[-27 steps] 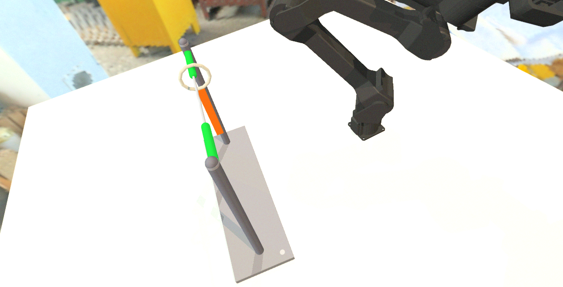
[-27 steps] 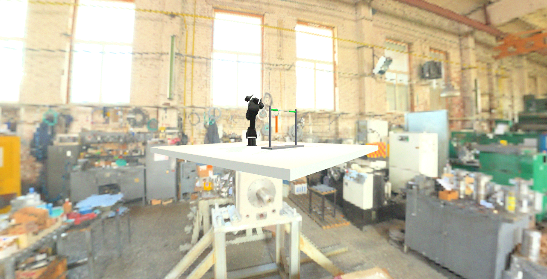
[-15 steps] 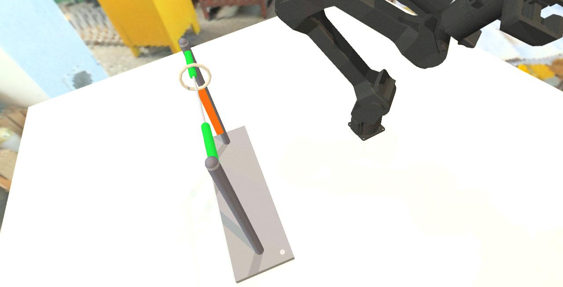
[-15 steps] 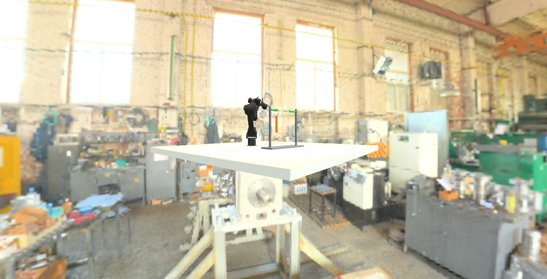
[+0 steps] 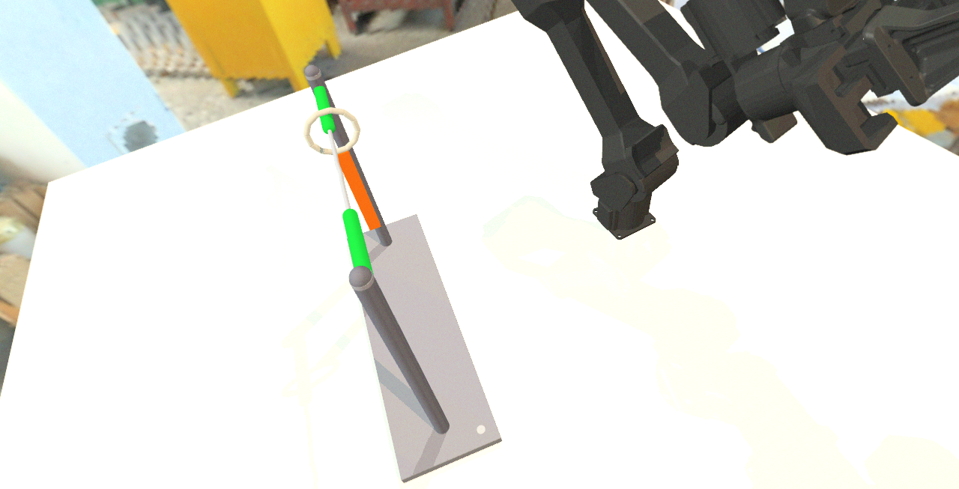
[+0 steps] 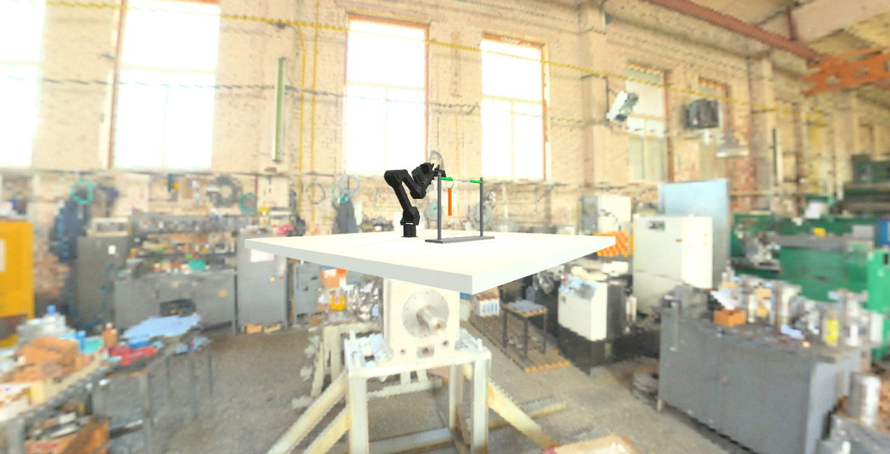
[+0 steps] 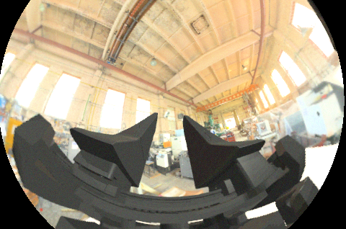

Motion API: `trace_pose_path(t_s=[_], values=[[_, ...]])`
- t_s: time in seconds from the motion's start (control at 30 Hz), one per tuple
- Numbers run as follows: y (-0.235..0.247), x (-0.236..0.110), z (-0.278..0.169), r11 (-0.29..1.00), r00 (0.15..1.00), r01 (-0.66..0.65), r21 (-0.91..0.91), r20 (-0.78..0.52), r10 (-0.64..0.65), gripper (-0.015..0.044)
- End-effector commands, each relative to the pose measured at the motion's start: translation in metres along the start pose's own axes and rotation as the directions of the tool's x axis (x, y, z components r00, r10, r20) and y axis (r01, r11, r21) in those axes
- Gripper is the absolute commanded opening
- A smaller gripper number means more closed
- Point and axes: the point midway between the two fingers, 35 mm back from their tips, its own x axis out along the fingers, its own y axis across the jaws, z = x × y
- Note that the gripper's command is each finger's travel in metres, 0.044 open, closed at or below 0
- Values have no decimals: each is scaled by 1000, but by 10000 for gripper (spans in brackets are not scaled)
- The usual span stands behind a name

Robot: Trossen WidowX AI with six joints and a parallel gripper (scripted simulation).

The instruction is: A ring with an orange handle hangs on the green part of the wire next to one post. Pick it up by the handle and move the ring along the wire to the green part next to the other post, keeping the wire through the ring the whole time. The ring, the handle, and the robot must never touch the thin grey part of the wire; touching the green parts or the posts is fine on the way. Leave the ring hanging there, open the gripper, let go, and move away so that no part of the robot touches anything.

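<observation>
A pale ring (image 5: pixel 308 130) hangs on the far green part (image 5: pixel 324 105) of the wire beside the far post (image 5: pixel 312 73). Its orange handle (image 5: pixel 355 189) (image 6: pixel 449 202) hangs straight down along that post. The thin grey wire (image 5: pixel 341 180) runs to the near green part (image 5: pixel 356 245) (image 6: pixel 475 181) by the near post (image 5: pixel 396 345) (image 6: pixel 481 215). My gripper (image 5: pixel 864 114) (image 7: pixel 170 117) is high up at the right, well away from the ring. It points up at the hall ceiling. Its fingers stand partly apart with nothing between them.
Both posts stand on a grey base plate (image 5: pixel 459 359) (image 6: pixel 462 239) on the white table (image 5: pixel 201 325). The arm's base (image 5: pixel 623 218) (image 6: pixel 408 227) is mounted to the right of the plate.
</observation>
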Motion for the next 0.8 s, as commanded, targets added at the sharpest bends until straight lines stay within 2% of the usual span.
trace_pose_path(t_s=[0.0, 0.4, 0.77], values=[[-23, -3, -12, 991, 998, 25, -129, -49, -31, 160], [-98, -21, -29, 895, 971, 91, -437, -162, -177, 160], [-169, -58, -28, 757, 901, 134, -640, -239, -362, 160]])
